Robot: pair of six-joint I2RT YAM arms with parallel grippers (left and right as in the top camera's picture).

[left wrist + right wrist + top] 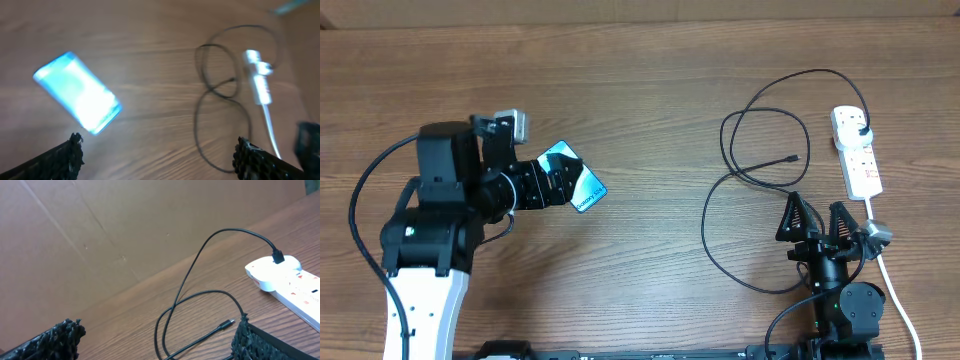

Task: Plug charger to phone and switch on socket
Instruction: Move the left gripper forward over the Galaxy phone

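Note:
The phone [577, 176] lies at an angle on the wooden table with its bright blue screen up; in the left wrist view the phone [77, 92] is blurred and sits ahead of the fingers. My left gripper [552, 182] hovers at its left end, open and empty [157, 145]. The charger [760, 150] lies in black loops, its connector tip [792, 158] loose on the table and its plug [861, 130] in the white socket [860, 165]. My right gripper [816, 216] stands open just below the loops, the connector tip [227, 324] close to its right finger [250, 340].
The socket's white cord [898, 290] runs down the right side past the right arm's base. The charger's lower loop [712, 240] curves to the left of the right arm. A brown wall [100, 230] stands behind the table.

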